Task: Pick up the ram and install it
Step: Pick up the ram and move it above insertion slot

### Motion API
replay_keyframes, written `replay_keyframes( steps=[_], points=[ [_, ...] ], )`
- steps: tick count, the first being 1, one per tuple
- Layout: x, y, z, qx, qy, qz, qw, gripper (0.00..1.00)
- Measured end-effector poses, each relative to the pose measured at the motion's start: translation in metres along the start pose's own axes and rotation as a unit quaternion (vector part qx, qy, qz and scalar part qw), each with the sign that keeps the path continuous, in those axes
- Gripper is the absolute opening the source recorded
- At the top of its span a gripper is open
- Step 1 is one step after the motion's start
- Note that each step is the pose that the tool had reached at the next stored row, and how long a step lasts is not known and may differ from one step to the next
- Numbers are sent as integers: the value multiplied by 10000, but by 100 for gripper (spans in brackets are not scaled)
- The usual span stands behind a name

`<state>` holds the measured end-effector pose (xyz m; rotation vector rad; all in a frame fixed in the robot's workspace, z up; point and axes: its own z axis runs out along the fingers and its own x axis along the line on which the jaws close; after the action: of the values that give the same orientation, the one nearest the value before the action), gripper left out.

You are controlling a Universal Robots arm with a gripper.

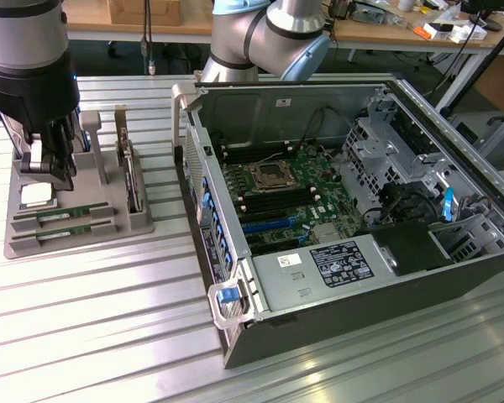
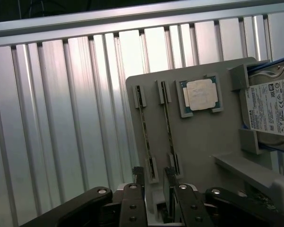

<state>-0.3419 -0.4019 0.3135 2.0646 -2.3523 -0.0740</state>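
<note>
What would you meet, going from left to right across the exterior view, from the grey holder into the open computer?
In order: ram sticks → expansion card → processor socket → drive cage.

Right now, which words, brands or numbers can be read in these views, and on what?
"TOSHIBA": white label on the hard drive, wrist view.
Rest of that label: too small to read.
Black label and white sticker on the power supply, exterior view: too blurred to read.
Ram sticks: no readable text.
</note>
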Motion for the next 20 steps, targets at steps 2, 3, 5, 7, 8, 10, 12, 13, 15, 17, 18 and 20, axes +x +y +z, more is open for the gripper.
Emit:
replay_keyframes(
  steps=[2, 3, 5, 7, 8, 10, 12, 13, 15, 17, 18, 20],
  points=[
    [1, 0, 11, 0, 0, 0, 10000, 30],
    [1, -1, 16, 0, 0, 0, 10000, 30],
    [2, -1, 27, 0, 0, 0, 10000, 30],
    [3, -2, 46, 0, 0, 0, 10000, 30],
    [4, -3, 55, 0, 0, 0, 10000, 30],
    [5, -4, 78, 0, 0, 0, 10000, 30],
    [6, -5, 93, 0, 0, -1, 10000, 30],
    [7, -5, 104, 0, 0, 0, 10000, 30],
    [8, -6, 127, 0, 0, 0, 10000, 30],
    [9, -7, 141, 0, 0, 0, 10000, 30],
    [9, -7, 147, 0, 0, 0, 10000, 30],
    [10, -8, 163, 0, 0, 0, 10000, 30]
  ],
)
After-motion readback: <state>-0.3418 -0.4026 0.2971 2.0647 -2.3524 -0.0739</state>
